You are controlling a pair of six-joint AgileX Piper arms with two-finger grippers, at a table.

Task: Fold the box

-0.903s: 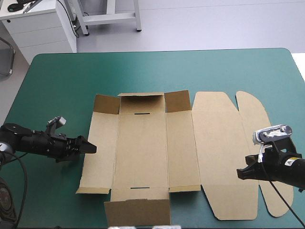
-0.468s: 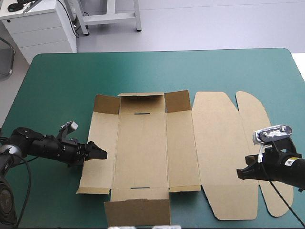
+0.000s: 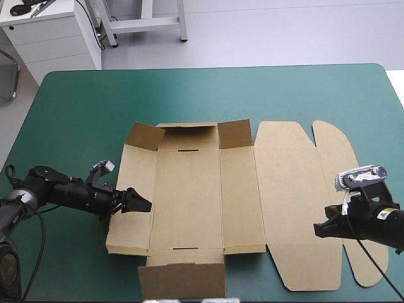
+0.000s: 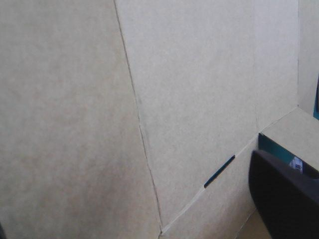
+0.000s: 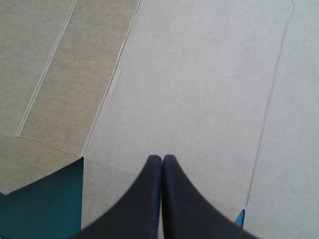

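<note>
The box (image 3: 189,196) lies as an opened sheet in the middle of the worktop (image 3: 82,101), lid panel and rounded tabs flat toward the right. Little is folded yet. The far end flap and its two corner flaps stand up a bit, the left wall is only slightly tilted, and the near flap's end stands up.

The left hand (image 3: 142,204) reaches over the left wall. Its fingers stand wide apart, one (image 4: 284,199) showing beside the board, and it holds nothing. The right hand (image 3: 320,228) rests over the lid's near corner with its fingers pressed together, empty. Both side walls and the end tucks remain, I judge.
</note>
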